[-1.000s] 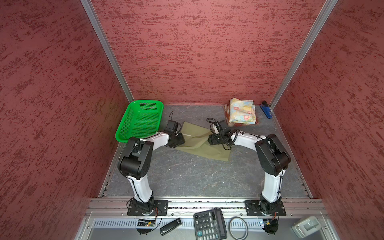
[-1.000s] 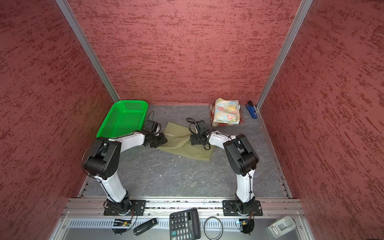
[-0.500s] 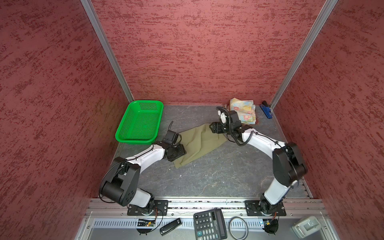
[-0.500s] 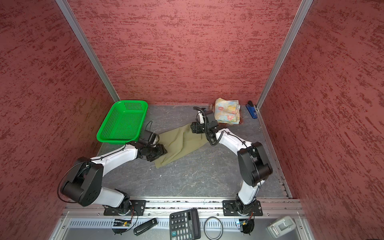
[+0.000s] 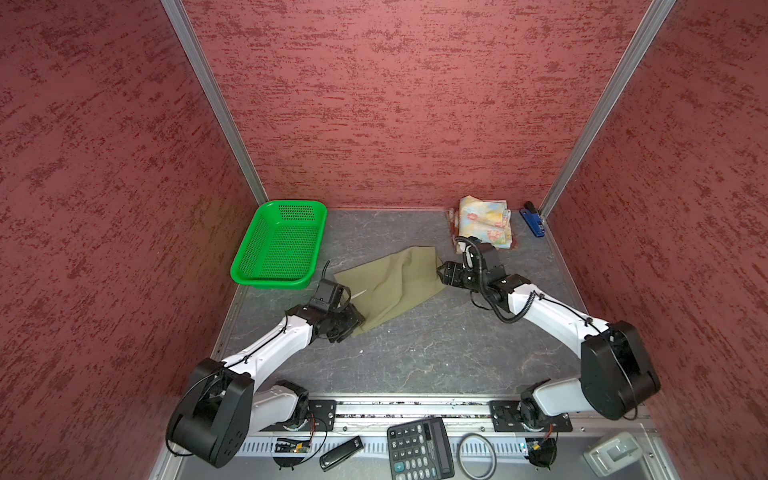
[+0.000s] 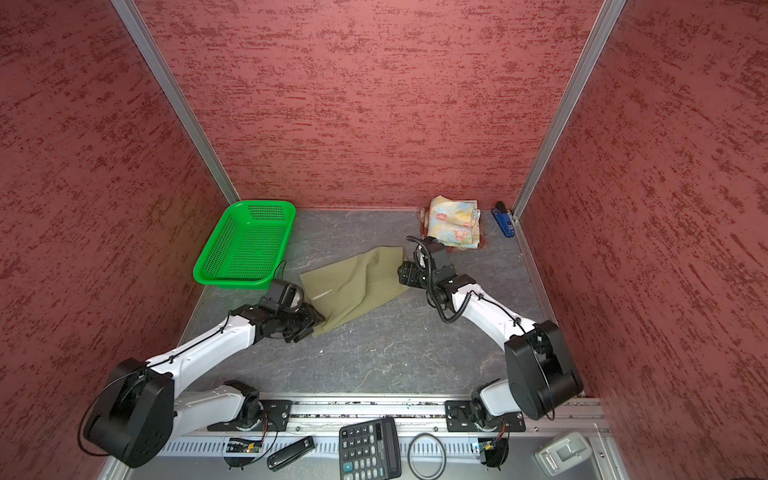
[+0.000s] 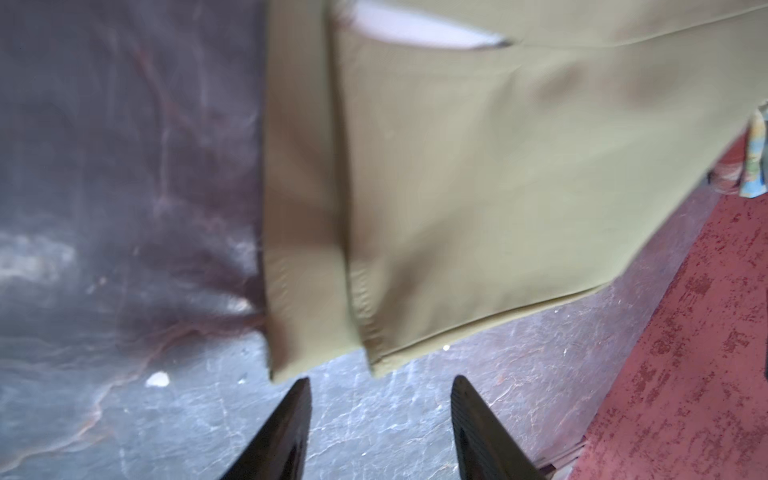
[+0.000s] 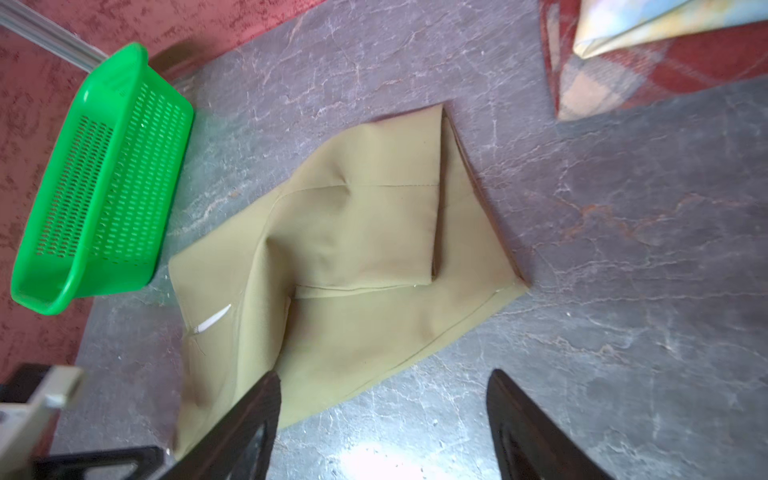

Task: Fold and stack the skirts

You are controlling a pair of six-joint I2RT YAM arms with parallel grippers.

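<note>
The olive-khaki skirt [image 5: 390,286] [image 6: 357,286] lies spread and creased on the grey table, partly folded over itself [image 8: 353,270]. My left gripper [image 5: 359,322] [image 7: 380,380] stands open just short of its near corner [image 7: 457,187], with only bare table between the fingers. At the skirt's right edge my right gripper [image 5: 442,274] [image 8: 384,376] is open and holds nothing; one finger [image 8: 266,399] overlaps the hem. At the back right the folded floral skirt [image 5: 484,222] [image 6: 455,222] [image 8: 665,20] rests on the folded plaid skirt [image 8: 623,79].
A green mesh basket [image 5: 278,245] [image 6: 245,245] [image 8: 95,187] stands at the back left, close to the olive skirt. A blue stapler [image 5: 533,219] lies in the back right corner. A calculator [image 5: 419,451] and small items sit on the front ledge.
The olive skirt was drawn out toward the front left between both grippers. It now lies slack. The right gripper has come away from the olive skirt, and both grippers stand off the cloth.
</note>
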